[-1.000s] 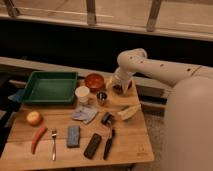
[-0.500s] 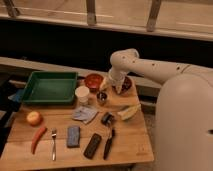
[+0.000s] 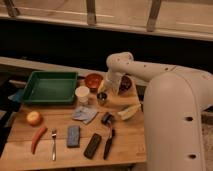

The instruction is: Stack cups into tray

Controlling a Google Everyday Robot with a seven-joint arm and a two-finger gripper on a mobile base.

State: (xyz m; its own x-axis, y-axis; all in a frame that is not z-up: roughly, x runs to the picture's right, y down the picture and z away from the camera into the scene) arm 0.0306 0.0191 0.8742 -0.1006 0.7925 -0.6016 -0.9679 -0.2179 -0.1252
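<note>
The green tray lies at the back left of the wooden table and holds nothing. The white cup stands upright just right of the tray. The small steel cup stands to the right of the white cup. My gripper hangs at the end of the white arm, right above and behind the steel cup, near the orange bowl.
A dark red bowl sits behind the arm. On the table lie an apple, a red chili, a fork, a blue sponge, a cloth, a banana-like item and dark tools.
The arm has shifted slightly to the left, bringing the gripper from near the dark red bowl to above the steel cup. The cups have not moved.
</note>
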